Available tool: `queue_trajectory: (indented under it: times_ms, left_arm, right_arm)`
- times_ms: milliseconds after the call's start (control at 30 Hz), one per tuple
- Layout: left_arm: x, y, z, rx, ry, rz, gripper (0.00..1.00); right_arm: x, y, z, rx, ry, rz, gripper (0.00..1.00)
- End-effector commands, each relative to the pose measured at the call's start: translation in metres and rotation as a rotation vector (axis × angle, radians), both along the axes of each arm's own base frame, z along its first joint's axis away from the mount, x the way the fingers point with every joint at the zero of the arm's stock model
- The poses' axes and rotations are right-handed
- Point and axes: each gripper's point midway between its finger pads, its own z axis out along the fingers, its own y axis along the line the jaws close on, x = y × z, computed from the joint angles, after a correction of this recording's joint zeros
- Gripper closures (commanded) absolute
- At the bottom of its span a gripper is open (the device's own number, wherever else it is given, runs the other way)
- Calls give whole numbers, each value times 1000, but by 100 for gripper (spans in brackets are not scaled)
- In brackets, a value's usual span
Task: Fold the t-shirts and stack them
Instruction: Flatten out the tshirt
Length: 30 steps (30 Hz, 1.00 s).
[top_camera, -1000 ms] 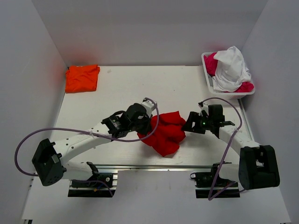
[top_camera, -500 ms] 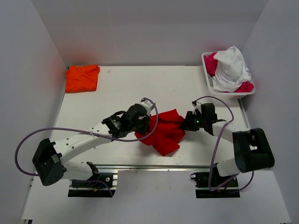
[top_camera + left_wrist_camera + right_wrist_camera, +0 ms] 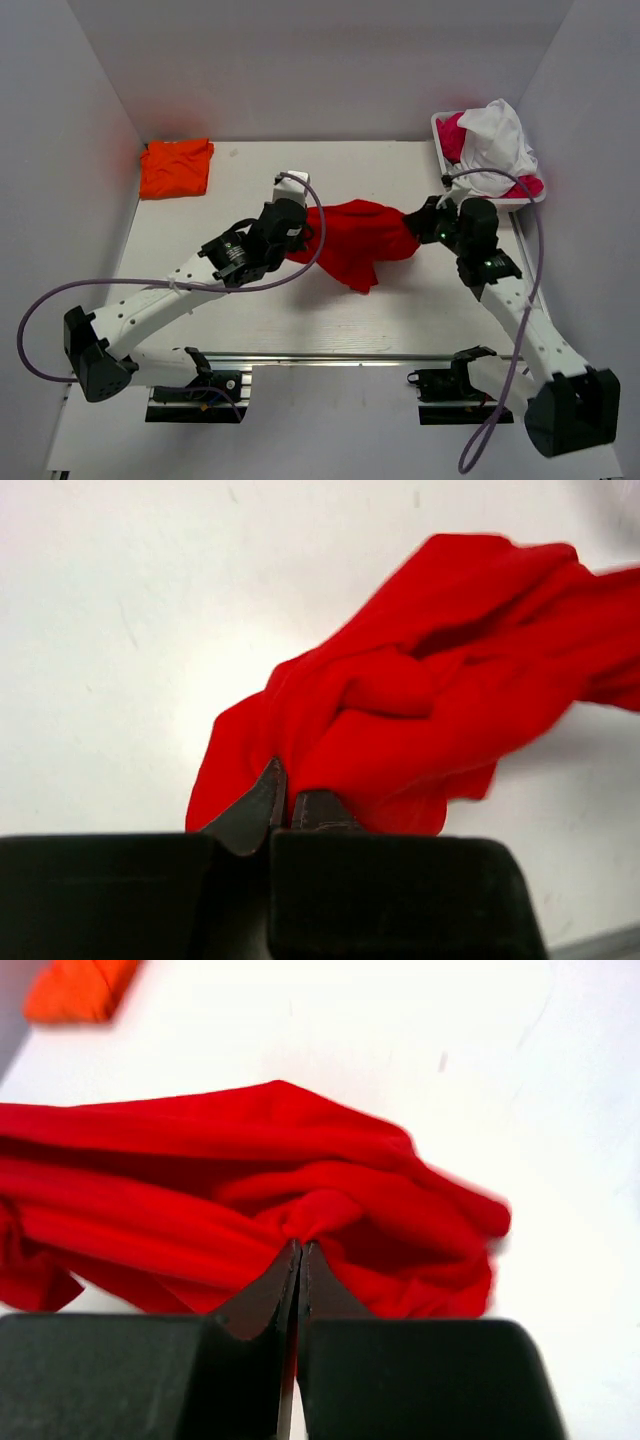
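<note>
The bright red t-shirt (image 3: 352, 240) hangs stretched between my two grippers above the middle of the table, bunched and sagging at its centre. My left gripper (image 3: 297, 222) is shut on the shirt's left end; in the left wrist view its fingertips (image 3: 283, 798) pinch red cloth (image 3: 420, 710). On the shirt's right end my right gripper (image 3: 418, 222) is shut, its tips (image 3: 299, 1252) closed on a gathered knot of red cloth (image 3: 200, 1210). The orange t-shirt (image 3: 176, 166) lies folded at the table's far left corner, also seen as an orange patch (image 3: 80, 988) in the right wrist view.
A white basket (image 3: 446, 172) at the far right corner holds a white garment (image 3: 495, 145) and pink cloth (image 3: 452, 135). Grey walls close in the table on three sides. Purple cables loop from both arms.
My right gripper closed on the red shirt's right end. Both arms then lifted and moved away from the near edge, pulling the crumpled shirt up and stretching it wide.
</note>
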Motion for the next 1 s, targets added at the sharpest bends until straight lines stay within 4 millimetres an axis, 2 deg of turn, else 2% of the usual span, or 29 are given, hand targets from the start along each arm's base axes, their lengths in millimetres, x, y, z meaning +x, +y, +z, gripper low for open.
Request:
queue_trajectory:
  times_ms: [0,67,100,133,200,233,267,300,333,433,500,567,600,700,733,800,867,900,967]
  left_arm:
    - [14,28,67,-43,-178,134,100]
    - [16,29,86,-70,-225,135,100]
    - [17,29,97,-59,-253,122,100]
    - [15,29,107,-75,-274,102,100]
    - [14,31,132,-95,-331,76,100]
    - [10,35,138,-111,-342,78,100]
    - [8,38,151,-131,-370,78,100]
    - [6,42,156,-124,-384,74,100]
    - [3,46,164,-147,-401,77,100]
    - [-14,60,196,-213,-472,39,100]
    - [-28,68,218,-277,-522,0,100]
    - [-38,67,226,-299,-542,-60,100]
    - [-46,57,230,-311,-549,-145,100]
    - [-55,51,237,-326,-563,-210,100]
    - [-54,52,237,-318,-567,-212,100]
    - [-41,54,228,-279,-537,-136,100]
    - [-28,51,213,-242,-488,-79,100]
    - [-15,45,196,-189,-442,-36,100]
    - [-2,37,170,-154,-366,20,100]
  right_arm:
    - [5,-23,60,-65,-172,-94,100]
    - [-4,-26,95,-61,-262,-99,100]
    - [-7,-29,106,-75,-300,-91,100]
    - [-12,-27,133,-64,-347,-72,100]
    - [-18,-26,147,-60,-370,-59,100]
    - [-23,-27,172,-46,-425,-63,100]
    - [-28,-27,182,-41,-453,-55,100]
    - [-31,-29,193,-40,-482,-59,100]
    - [-36,-30,212,-32,-527,-61,100]
    - [-59,-27,249,-20,-626,-11,100]
    - [-75,-18,262,3,-657,62,100]
    - [-97,-12,277,14,-711,133,100]
    - [-105,-11,281,17,-732,150,100]
    - [-119,-9,292,29,-778,184,100]
    - [-120,-10,295,31,-786,177,100]
    - [-110,-11,293,41,-771,151,100]
    - [-95,-9,279,44,-712,139,100]
    - [-80,-5,263,42,-656,137,100]
    - [-60,2,236,55,-555,144,100]
